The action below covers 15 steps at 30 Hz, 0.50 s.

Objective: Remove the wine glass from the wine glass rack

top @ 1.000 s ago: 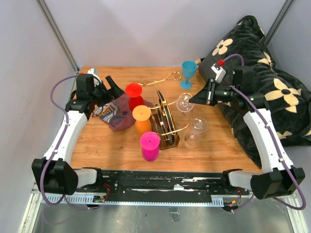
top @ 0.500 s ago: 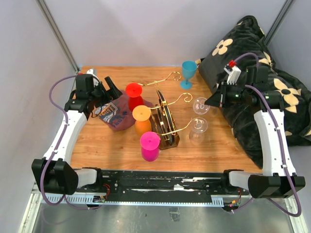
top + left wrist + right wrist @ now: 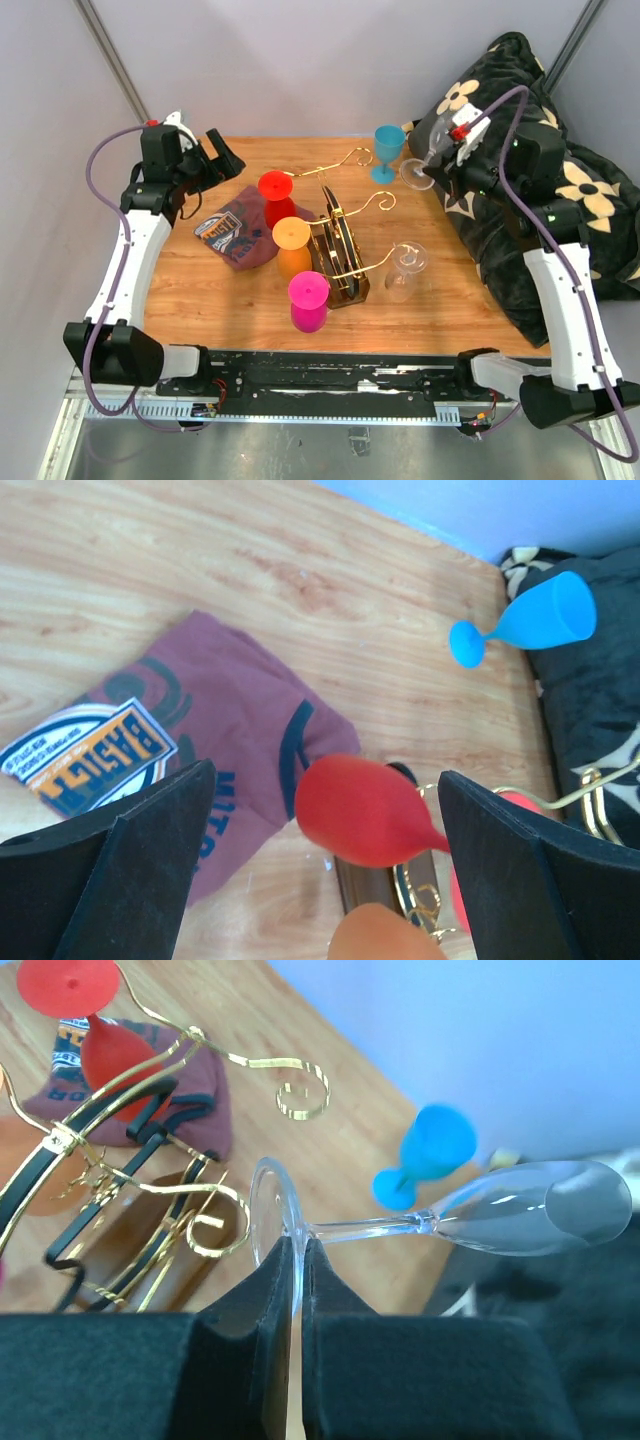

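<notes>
From the top view, the right tool [image 3: 438,165] is shut on a clear wine glass [image 3: 418,172] and holds it in the air over the far right corner of the desk [image 3: 200,290]. The wine glass rack [image 3: 340,250] stands well apart from that tool, toward the near side and the left arm. A blue goblet [image 3: 388,150] stands just beside the tool on the left-arm side, and a flowered cushion [image 3: 560,200] lies behind it. A second clear glass [image 3: 405,268] hangs on a gold arm on the rack's right side. The left tool [image 3: 215,160] hangs spread wide and empty over the far left corner.

In the left wrist view, the left tool [image 3: 325,780] has its fingers far apart with nothing between them. Below it are a red goblet [image 3: 360,810] and a maroon cloth [image 3: 200,720].

In the right wrist view, the right tool [image 3: 300,1260] pinches the thin foot of the wine glass [image 3: 480,1220]. The stem runs sideways and the bowl points away from the fingers toward the cushion. The gold curls of the wine glass rack [image 3: 190,1200] lie beyond the fingertips and do not touch the glass.

The glass looks free of the rack, so the step in hand is carrying it off. The next move probably calls for turning the glass upright and lowering its foot onto bare desk, away from the blue goblet. The edge grip could let the glass pivot.
</notes>
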Motion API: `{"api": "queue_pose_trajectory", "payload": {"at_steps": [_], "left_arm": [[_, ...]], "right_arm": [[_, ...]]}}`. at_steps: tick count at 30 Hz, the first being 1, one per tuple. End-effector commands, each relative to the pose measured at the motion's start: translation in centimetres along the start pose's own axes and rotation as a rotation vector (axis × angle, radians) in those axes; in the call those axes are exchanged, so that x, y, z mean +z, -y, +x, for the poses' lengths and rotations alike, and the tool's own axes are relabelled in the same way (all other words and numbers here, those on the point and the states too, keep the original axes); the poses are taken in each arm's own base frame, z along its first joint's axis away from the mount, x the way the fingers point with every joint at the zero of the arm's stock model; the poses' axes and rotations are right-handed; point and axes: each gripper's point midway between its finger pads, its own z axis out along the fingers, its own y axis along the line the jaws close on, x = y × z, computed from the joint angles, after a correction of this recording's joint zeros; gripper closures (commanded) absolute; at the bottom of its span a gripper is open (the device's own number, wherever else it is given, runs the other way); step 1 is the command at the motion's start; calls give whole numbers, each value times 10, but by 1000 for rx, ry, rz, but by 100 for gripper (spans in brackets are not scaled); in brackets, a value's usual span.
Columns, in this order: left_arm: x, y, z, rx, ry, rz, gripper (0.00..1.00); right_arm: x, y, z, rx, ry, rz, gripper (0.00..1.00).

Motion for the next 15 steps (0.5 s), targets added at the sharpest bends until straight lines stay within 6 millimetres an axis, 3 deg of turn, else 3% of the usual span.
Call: {"api": "queue_pose_trajectory", "payload": {"at_steps": [1, 5, 10, 15], "left_arm": [[-2, 26, -29, 56, 24, 102, 1], [-8, 52, -52, 103, 53, 193, 2], [-19, 89, -70, 153, 59, 360, 6], [-32, 121, -80, 167, 79, 527, 1]], "right_arm": [[14, -5, -66, -482, 193, 8, 99], [43, -36, -76, -701, 215, -104, 99], [75, -83, -73, -983, 272, -208, 99], [98, -119, -75, -1084, 307, -293, 99]]}}
